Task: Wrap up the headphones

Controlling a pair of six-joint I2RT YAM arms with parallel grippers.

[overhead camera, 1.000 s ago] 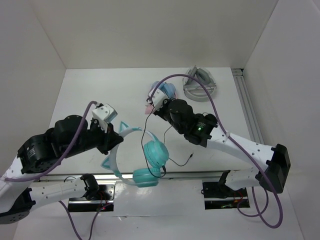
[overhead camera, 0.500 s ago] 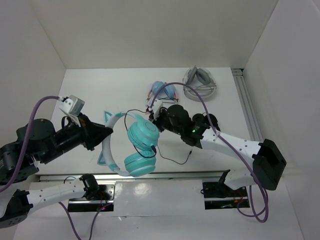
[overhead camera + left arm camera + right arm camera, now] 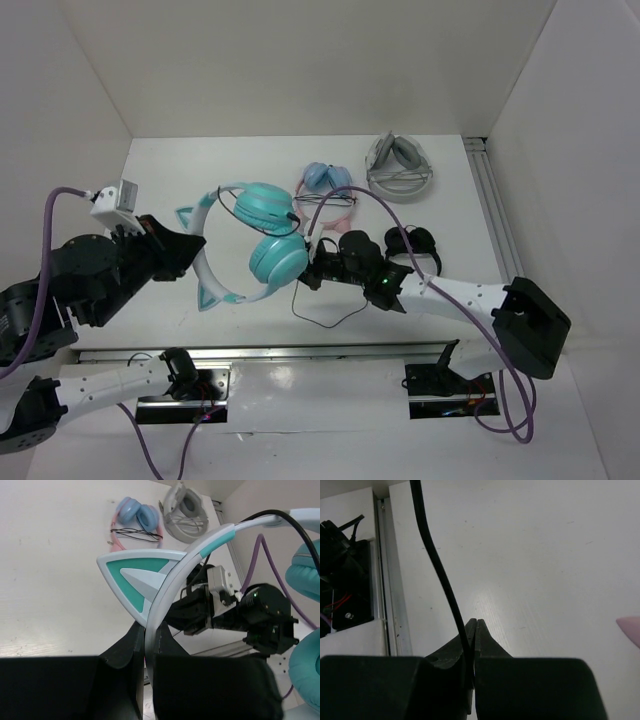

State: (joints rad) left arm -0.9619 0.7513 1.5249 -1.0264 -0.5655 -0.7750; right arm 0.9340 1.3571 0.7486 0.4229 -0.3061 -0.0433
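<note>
Top external: headphones (image 3: 262,238) left of centre over the table (image 3: 200,170), both cups turned toward the right arm.
Left gripper (image 3: 147,647): clamped on the headband (image 3: 200,550), just beside a cat ear (image 3: 140,577).
Right gripper (image 3: 472,630): pinched tight on the cable (image 3: 437,565), near the lower cup.
Cable slack: loops on the table below the right arm.
Far side: pink pair (image 3: 328,182) and grey pair (image 3: 400,170).
Beside right arm: black pair (image 3: 412,245).

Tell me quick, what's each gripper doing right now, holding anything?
The left gripper is closed on the headband of the teal headphones.
The right gripper is closed, pinching their thin black cable.
</note>
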